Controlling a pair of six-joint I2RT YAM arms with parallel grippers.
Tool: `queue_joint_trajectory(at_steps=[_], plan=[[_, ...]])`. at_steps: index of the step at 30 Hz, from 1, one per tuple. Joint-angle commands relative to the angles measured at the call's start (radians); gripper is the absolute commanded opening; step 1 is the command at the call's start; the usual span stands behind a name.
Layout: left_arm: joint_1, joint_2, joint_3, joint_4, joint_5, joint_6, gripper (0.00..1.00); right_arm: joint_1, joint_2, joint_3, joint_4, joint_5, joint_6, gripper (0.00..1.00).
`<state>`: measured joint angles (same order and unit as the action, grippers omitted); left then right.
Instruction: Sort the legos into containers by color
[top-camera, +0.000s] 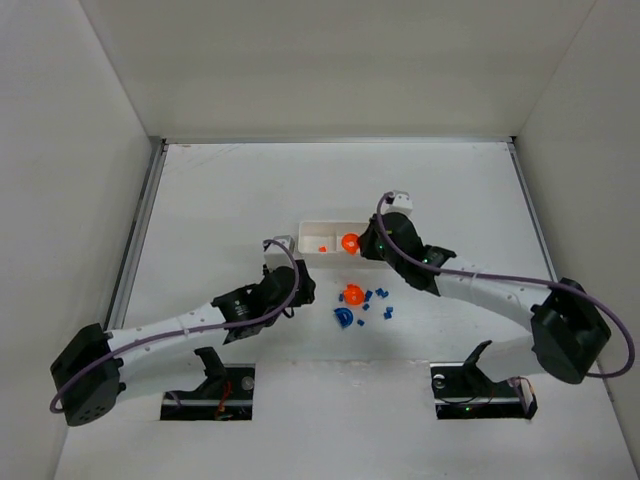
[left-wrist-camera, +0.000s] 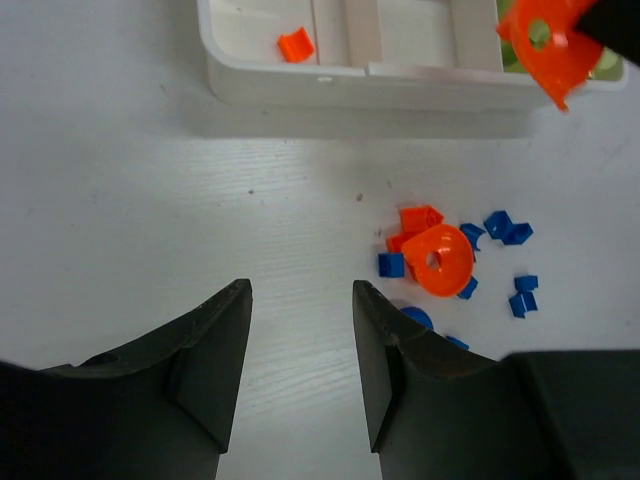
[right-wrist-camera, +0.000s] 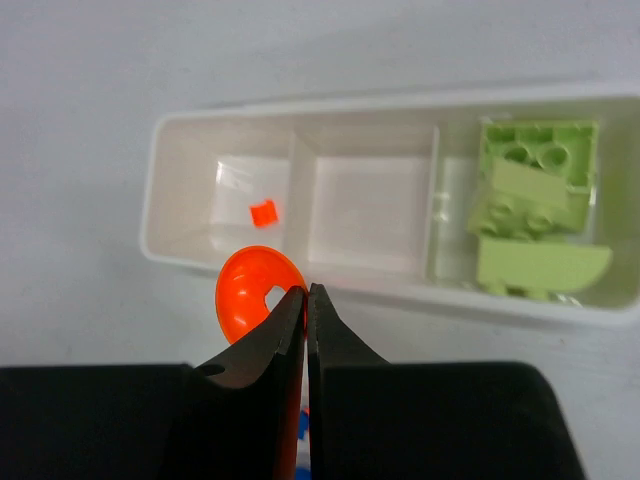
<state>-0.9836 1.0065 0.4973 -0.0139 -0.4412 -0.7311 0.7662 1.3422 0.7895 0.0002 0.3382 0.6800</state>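
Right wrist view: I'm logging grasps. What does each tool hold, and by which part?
The right tool pinches the orange round lego by its rim, beside its hole. The left tool is open, holding nothing.

An orange rounded brick (right-wrist-camera: 245, 295) is showing in the black right gripper (right-wrist-camera: 306, 293); beyond its tips, lime-green bricks (right-wrist-camera: 530, 205) are lying in the white tray (right-wrist-camera: 380, 280).

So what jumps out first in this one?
The right gripper is pinching a bright orange disc at the edge of the white tray, whose end compartment already holds lime-green bricks. Next comes the loose heap of orange and blue pieces on the table, with the open left gripper hovering beside it.
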Motion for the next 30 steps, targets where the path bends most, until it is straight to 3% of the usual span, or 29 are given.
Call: queue_joint_trajectory(at_steps=[1,12,14,16,19,21,30], plan=[[-0.072,-0.025,-0.031,-0.006,0.007,-0.097,0.42,-0.002,0.098,0.123,0.055,-0.016,-0.048,0.09],[-0.256,0.107,-0.040,0.117,-0.010,-0.185,0.44,0.012,0.354,0.339,0.061,-0.070,-0.050,0.11],[-0.272,0.132,-0.032,0.130,-0.016,-0.191,0.44,0.012,0.374,0.361,0.061,-0.074,-0.048,0.16],[-0.292,0.161,-0.017,0.137,-0.031,-0.195,0.45,0.012,0.382,0.373,0.061,-0.076,-0.046,0.28],[-0.322,0.204,0.010,0.131,-0.056,-0.197,0.47,0.012,0.362,0.366,0.061,-0.074,-0.051,0.43],[-0.339,0.242,0.032,0.127,-0.068,-0.197,0.50,0.012,0.338,0.346,0.063,-0.071,-0.053,0.47],[-0.343,0.371,0.099,0.141,-0.097,-0.182,0.54,0.032,0.143,0.151,0.112,-0.053,-0.056,0.48]])
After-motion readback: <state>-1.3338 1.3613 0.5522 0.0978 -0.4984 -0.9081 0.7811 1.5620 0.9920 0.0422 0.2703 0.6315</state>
